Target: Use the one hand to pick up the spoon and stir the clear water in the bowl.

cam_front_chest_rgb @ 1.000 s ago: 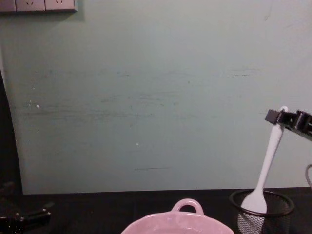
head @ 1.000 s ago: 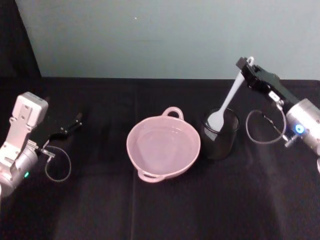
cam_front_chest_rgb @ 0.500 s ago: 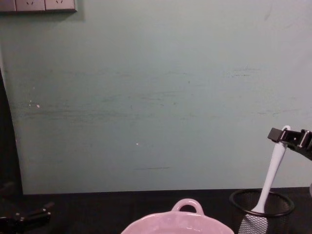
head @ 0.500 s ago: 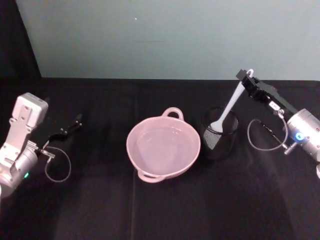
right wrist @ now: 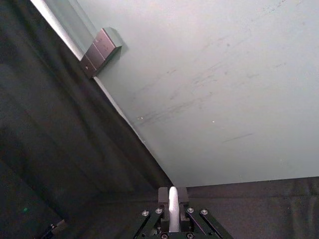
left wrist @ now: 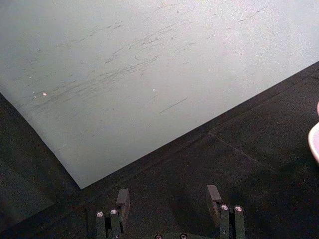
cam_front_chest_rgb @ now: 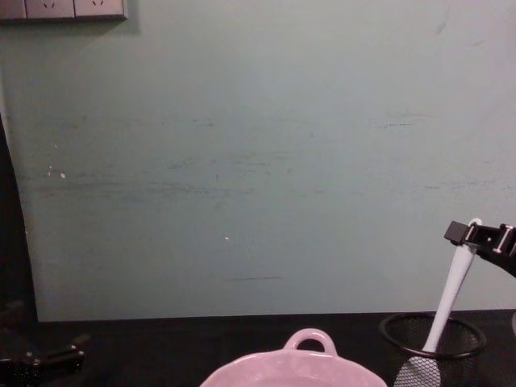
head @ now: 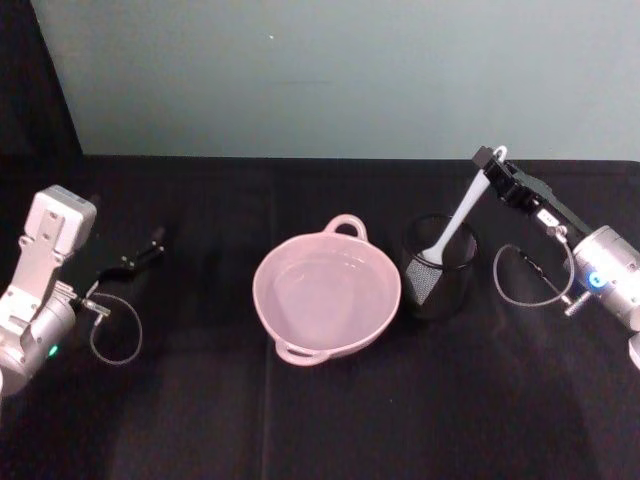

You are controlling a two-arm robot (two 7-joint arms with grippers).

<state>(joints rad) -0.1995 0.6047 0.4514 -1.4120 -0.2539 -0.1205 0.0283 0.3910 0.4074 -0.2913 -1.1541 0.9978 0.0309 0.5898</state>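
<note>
The water in the pink bowl (head: 327,295) is hard to make out: only a faint paler ring inside the wall hints at a liquid surface. In the chest view the bowl (cam_front_chest_rgb: 294,371) is cut off by the lower edge, with just its far rim and loop handle showing. The blade of the white spoon (head: 452,226) sits down inside the black wire-mesh cup (head: 437,270), and is seen only dimly through the mesh. From the chest the cup (cam_front_chest_rgb: 431,348) is also cropped at the bottom, with the spoon (cam_front_chest_rgb: 448,301) leaning up out of it toward the right.

The right gripper (head: 493,163) is pinched on the top end of the spoon's handle, above and to the right of the cup. Its wrist camera shows the white handle (right wrist: 173,214) clamped between the black fingers (right wrist: 162,196).

The cup stands just right of the bowl on the black tablecloth (head: 330,420), close to its rim; whether they touch cannot be told.

The left gripper (head: 146,244) rests low over the cloth at the far left, well apart from the bowl, its fingers (left wrist: 122,199) spread with nothing between them.
</note>
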